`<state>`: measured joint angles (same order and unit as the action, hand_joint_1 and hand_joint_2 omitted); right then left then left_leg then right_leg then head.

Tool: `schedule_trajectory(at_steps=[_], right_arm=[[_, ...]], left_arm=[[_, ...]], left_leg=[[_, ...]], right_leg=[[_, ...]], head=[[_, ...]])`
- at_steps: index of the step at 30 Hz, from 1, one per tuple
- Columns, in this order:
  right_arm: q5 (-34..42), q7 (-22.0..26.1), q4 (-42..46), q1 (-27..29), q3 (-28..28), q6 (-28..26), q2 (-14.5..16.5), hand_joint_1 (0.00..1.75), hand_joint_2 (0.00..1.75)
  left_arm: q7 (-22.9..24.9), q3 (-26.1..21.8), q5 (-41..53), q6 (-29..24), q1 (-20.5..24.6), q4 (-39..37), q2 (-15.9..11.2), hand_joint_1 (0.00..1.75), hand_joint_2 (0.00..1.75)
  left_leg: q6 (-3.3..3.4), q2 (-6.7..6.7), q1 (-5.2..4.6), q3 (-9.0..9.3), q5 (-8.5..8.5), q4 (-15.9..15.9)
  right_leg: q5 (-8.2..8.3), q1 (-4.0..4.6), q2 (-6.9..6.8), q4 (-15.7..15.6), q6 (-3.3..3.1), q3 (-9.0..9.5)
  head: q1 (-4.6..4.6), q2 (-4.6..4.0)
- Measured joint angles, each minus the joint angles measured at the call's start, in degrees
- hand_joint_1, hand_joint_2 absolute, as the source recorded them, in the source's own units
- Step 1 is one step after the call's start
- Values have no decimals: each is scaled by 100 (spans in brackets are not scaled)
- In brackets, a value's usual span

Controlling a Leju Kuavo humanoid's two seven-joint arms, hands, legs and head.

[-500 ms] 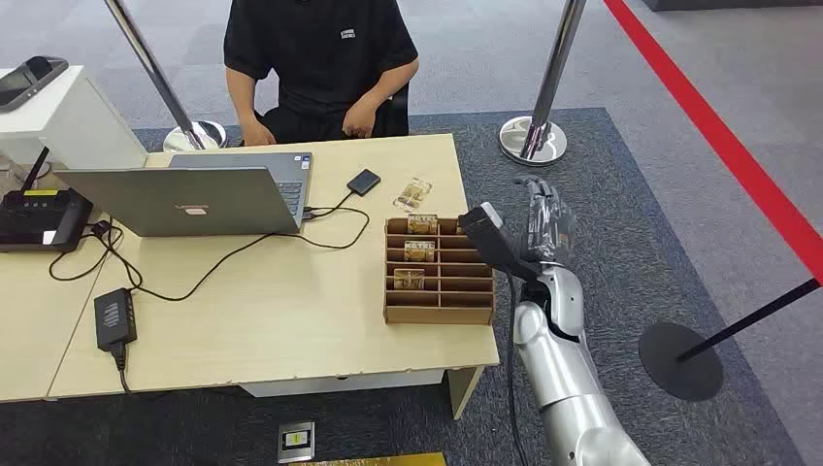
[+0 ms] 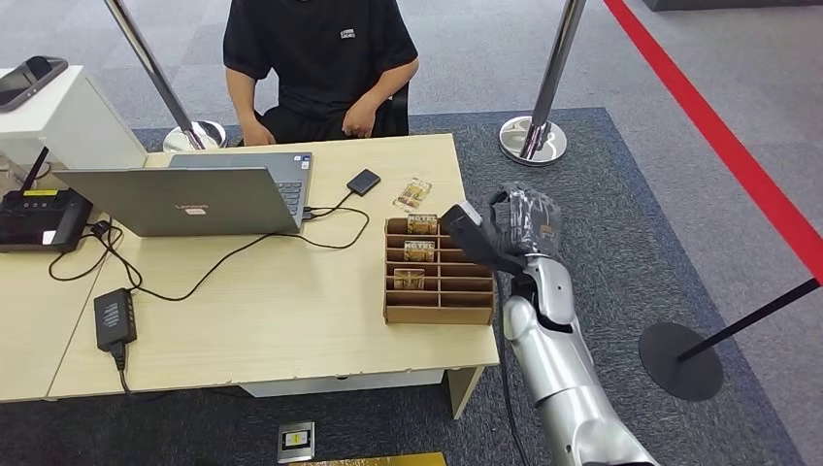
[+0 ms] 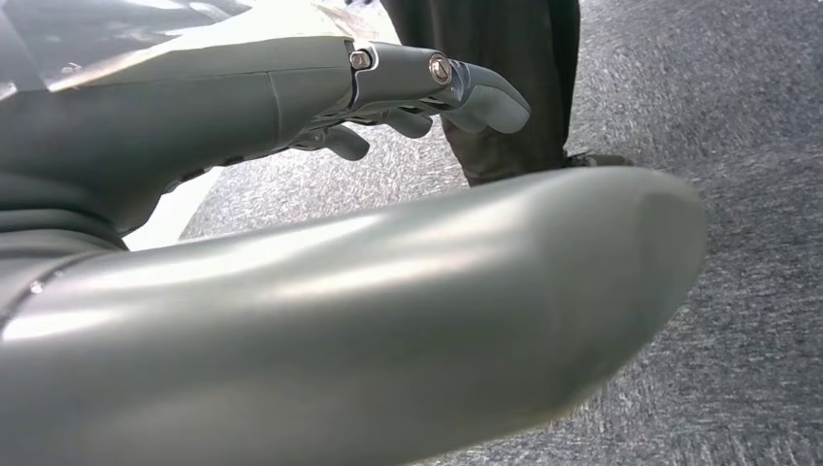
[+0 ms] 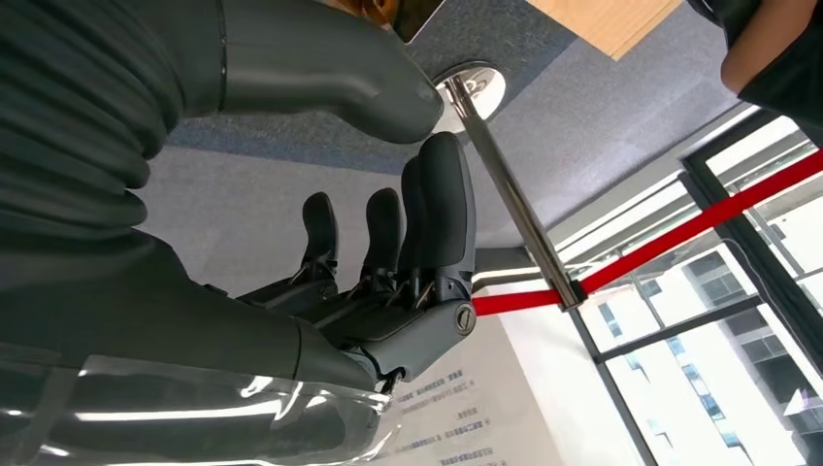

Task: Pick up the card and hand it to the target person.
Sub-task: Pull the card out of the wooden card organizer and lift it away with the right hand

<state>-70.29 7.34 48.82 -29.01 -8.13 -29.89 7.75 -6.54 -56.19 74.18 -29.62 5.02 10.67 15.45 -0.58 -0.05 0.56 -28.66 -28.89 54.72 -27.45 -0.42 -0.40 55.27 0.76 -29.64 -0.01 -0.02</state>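
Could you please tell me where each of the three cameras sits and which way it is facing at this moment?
Head view: high on the robot, looking forward and down at the wooden desk, cardboard card organizer and seated person; the right arm and right hand show.
Left wrist view: behind the left hand, facing grey carpet and a person's dark trousers.
Right wrist view: behind the right hand, turned, facing a stanchion post and red barrier belt.
Shared: right hand, stanchion, in head and right wrist views.

Right robot hand (image 2: 524,225) raised, empty, fingers (image 4: 442,209) bent inward.
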Motion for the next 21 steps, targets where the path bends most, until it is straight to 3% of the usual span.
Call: schedule_trajectory(at_steps=[6,10,14,21], right_arm=[[-131,-99,-155,-116,-129,214,-1,99,175],[-251,-198,-333,-243,-219,277,5,72,175],[-376,-304,-501,-328,-310,269,12,57,175],[-464,-409,-802,-446,-408,293,37,61,175]], left_arm=[[-2,0,3,5,1,0,-2,0,0],[1,0,8,14,1,0,-2,0,0],[15,0,20,17,3,0,-2,0,0],[28,0,37,20,9,0,-2,0,0]], left_leg=[[0,0,0,0,0,0],[0,0,0,0,0,0],[0,-1,0,-1,0,0],[0,-1,0,-1,0,0]], right_leg=[[0,0,0,0,0,0],[0,0,0,1,0,0],[0,0,0,1,0,0],[0,0,0,1,0,0]], head=[[-1,0],[-2,0],[-1,0],[0,0]])
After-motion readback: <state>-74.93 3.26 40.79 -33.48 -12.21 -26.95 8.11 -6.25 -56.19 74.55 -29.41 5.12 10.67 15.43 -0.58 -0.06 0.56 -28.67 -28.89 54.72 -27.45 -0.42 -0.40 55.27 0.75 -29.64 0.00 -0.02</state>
